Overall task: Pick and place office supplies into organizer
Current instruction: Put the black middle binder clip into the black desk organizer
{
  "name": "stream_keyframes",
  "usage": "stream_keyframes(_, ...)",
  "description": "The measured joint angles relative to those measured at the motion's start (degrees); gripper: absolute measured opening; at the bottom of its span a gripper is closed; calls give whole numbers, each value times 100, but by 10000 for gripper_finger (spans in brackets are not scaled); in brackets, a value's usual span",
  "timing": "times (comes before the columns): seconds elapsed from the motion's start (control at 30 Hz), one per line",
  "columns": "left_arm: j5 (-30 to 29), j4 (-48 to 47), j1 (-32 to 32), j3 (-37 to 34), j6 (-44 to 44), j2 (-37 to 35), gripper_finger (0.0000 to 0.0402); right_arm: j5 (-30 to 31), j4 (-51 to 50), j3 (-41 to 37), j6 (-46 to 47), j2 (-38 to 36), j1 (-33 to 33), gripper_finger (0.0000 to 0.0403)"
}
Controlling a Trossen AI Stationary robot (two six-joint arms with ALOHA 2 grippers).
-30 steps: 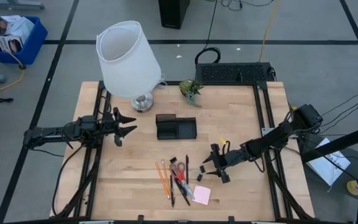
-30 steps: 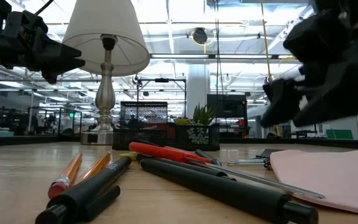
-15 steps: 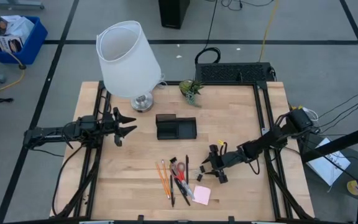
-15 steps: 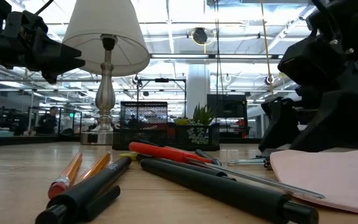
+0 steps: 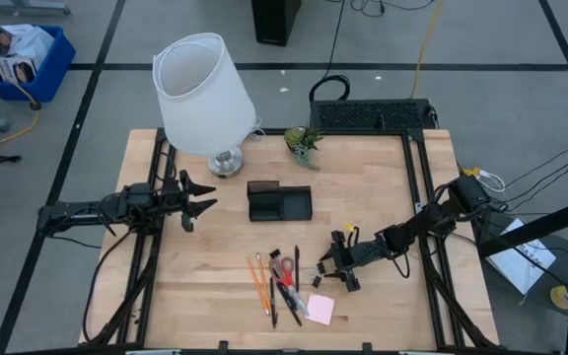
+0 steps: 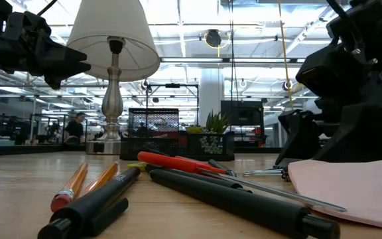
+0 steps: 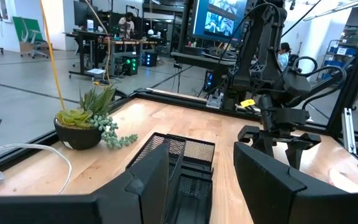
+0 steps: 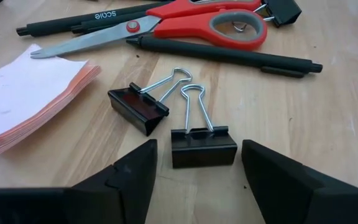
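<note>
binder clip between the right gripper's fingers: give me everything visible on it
The binder clip is small, with a black folded body that looks like metal and two silver wire handles looping away from the camera. It lies flat on the wooden table, untouched, framed between the open fingers of the right gripper. A second binder clip lies beside it at an angle, their wire loops close together. The pink sticky-note pad is nearby.

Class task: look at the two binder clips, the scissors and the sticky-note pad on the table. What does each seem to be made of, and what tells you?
Binder clips: probably matte black painted sheet metal, with shiny bent wire handles.
Scissors: dull grey metal blades joined at a rivet; the glossy red handles look like plastic.
Sticky-note pad: pink paper, its stacked sheet edges showing along the side.
</note>
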Motion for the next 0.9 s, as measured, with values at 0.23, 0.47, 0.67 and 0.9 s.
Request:
stream_keyframes(0.23,-1,0,0,-2,0,0,186,-41,6,0,6,2,-70,192)
stream_keyframes(0.47,0,0,2,0,0,0,186,-182,21,0,150,2,-207,152)
stream_keyframes(0.67,0,0,1,0,0,0,186,-179,96,0,147,12,-212,147)
stream_keyframes(0.9,0,0,2,0,0,0,186,-149,171,0,147,13,-214,151)
